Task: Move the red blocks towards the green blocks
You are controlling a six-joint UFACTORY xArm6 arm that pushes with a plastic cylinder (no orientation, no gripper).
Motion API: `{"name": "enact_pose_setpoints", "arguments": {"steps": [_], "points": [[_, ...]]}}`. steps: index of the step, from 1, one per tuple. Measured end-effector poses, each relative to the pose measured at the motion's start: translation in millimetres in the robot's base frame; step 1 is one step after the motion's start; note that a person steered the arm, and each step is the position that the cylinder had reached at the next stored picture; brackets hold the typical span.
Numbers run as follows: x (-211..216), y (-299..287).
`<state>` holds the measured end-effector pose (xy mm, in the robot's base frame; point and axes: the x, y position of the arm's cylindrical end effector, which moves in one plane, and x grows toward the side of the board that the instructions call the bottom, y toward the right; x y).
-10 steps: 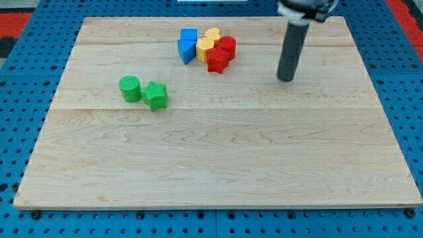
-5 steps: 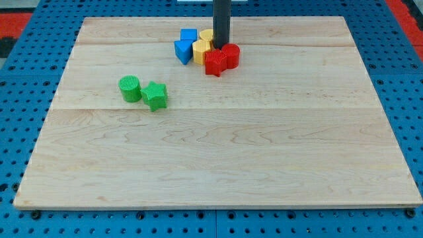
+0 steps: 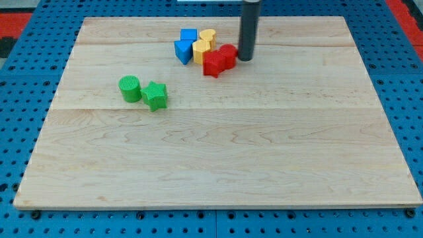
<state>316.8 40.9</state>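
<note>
Two red blocks lie together near the view's top centre: a red star-like block (image 3: 213,64) and a red cylinder (image 3: 228,55) to its right. My tip (image 3: 245,59) stands just right of the red cylinder, touching or nearly touching it. The green cylinder (image 3: 129,88) and green star (image 3: 156,96) sit side by side at the view's left, well away from the red blocks.
Two blue blocks (image 3: 184,45) and two yellow blocks (image 3: 203,43) are packed against the left of the red blocks. The wooden board (image 3: 218,158) lies on a blue pegboard surface.
My tip moved from the view's right to behind the cluster, then to the right side of the red cylinder. The red blocks shifted slightly left and down.
</note>
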Motion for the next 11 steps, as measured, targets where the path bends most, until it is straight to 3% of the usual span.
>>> {"name": "enact_pose_setpoints", "arguments": {"steps": [5, 6, 8, 9, 10, 11], "points": [[-36.0, -20.9], [-28.3, -33.8], [42.6, -49.0], [60.4, -83.8], [71.7, -127.8], [59.3, -110.6]]}}
